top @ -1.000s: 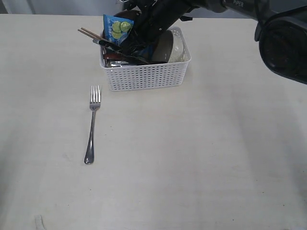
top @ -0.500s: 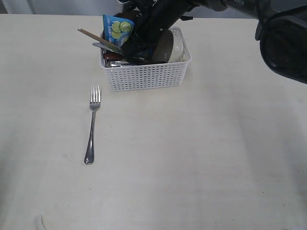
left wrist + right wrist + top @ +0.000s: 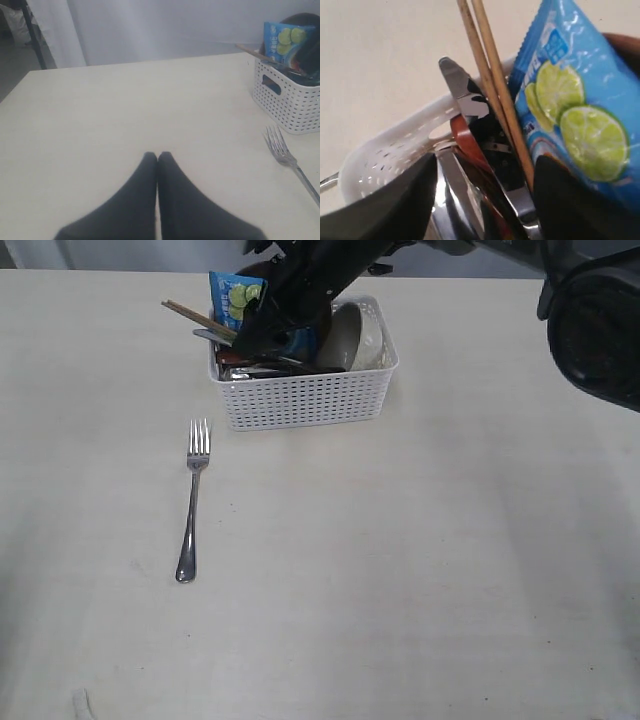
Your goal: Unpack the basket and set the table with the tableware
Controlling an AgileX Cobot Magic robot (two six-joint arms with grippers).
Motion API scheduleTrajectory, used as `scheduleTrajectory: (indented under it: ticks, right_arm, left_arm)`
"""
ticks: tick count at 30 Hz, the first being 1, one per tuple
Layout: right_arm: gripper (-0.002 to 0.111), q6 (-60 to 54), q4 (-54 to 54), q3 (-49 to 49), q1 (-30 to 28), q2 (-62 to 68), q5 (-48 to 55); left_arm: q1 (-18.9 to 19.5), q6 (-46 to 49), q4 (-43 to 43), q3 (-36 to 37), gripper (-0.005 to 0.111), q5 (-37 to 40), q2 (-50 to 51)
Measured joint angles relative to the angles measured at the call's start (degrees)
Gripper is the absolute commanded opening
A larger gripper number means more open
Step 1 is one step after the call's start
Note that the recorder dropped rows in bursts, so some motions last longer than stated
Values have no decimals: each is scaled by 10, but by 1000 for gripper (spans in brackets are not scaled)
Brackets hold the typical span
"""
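Note:
The white basket (image 3: 305,395) stands at the back of the table (image 3: 400,570). My right gripper (image 3: 262,338) reaches down into its left end and is open. Between its fingers (image 3: 395,200) lie the steel knife (image 3: 465,95), the dark red spoon (image 3: 466,142) and the two chopsticks (image 3: 492,75), none of them gripped. The pale bowl (image 3: 368,340) leans in the basket's right end. A steel fork (image 3: 192,502) lies on the table in front of the basket. My left gripper (image 3: 157,156) is shut and empty, well above bare table, with the basket (image 3: 287,100) ahead of it.
A blue chip bag (image 3: 236,295) with lime pictures stands in the basket beside my right gripper, touching one finger in the right wrist view. A brown plate edge (image 3: 626,46) shows behind the bag. The right arm (image 3: 590,320) hangs over the back right.
The right gripper was shut and has opened over the cutlery. It has shifted left inside the basket, and the chip bag has been nudged slightly left.

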Motion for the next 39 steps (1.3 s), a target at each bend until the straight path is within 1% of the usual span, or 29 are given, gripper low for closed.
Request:
scheduleTrajectory:
  ticks: [5, 7, 8, 11, 12, 23, 25, 27, 28, 39]
  right_arm:
    - [54, -4, 7, 0, 0, 21, -6]
    - [43, -4, 9, 0, 0, 23, -9]
    - [33, -4, 9, 0, 0, 24, -12]
    - [23, -5, 9, -1, 0, 26, -25]
    - [22, -5, 9, -1, 0, 26, -27]
    - [21, -4, 11, -1, -1, 28, -31]
    - [14, 2, 11, -1, -1, 28, -31]
    - [1, 5, 11, -3, -1, 28, -31]
    - [0, 5, 12, -3, -2, 28, -31]
    - [0, 12, 10, -4, -4, 27, -18]
  left_arm:
    - [0, 0, 0, 0, 0, 0, 0]
    - [0, 0, 0, 0, 0, 0, 0]
    - [0, 0, 0, 0, 0, 0, 0]
    - [0, 0, 0, 0, 0, 0, 0]
    - [0, 0, 0, 0, 0, 0, 0]
    - [0, 0, 0, 0, 0, 0, 0]
    - [0, 0, 0, 0, 0, 0, 0]
    - [0, 0, 0, 0, 0, 0, 0]
    - [0, 0, 0, 0, 0, 0, 0]
    - [0, 0, 0, 0, 0, 0, 0]
